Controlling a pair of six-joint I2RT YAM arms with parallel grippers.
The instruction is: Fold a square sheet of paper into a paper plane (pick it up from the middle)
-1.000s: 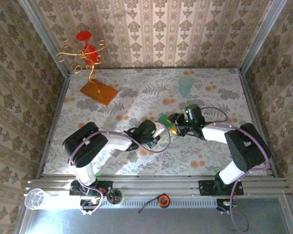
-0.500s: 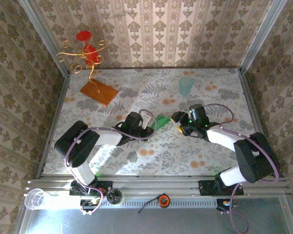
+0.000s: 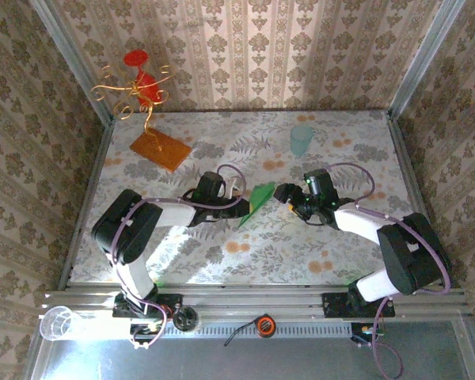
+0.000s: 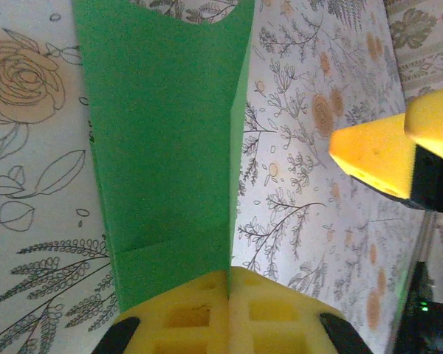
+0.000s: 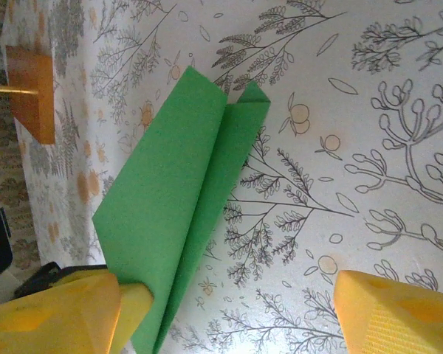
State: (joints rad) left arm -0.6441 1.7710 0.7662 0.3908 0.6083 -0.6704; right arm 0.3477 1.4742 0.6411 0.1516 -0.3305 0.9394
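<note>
The green paper plane (image 3: pixel 256 203) is a narrow folded dart with a centre crease, held just over the flowered table. My left gripper (image 3: pixel 239 203) is shut on its centre fold, and its yellow pads (image 4: pixel 229 306) pinch the green paper (image 4: pixel 162 140) at the crease. My right gripper (image 3: pixel 284 192) stands open just right of the plane, apart from it. In the right wrist view the plane (image 5: pixel 179 199) shows between my right gripper's open fingers, nearer the left one. The right fingers (image 4: pixel 376 151) show at the side of the left wrist view.
An orange-brown board (image 3: pixel 160 149) with a gold wire stand and red ornament (image 3: pixel 142 79) sits at the back left. A teal cup (image 3: pixel 301 140) stands at the back right. A clear cup (image 3: pixel 59 322) rests on the front rail. Patterned walls close three sides.
The right gripper has opened wider and let go of the plane. The left gripper has drawn the plane up and slightly away, and more of the green dart now shows.
</note>
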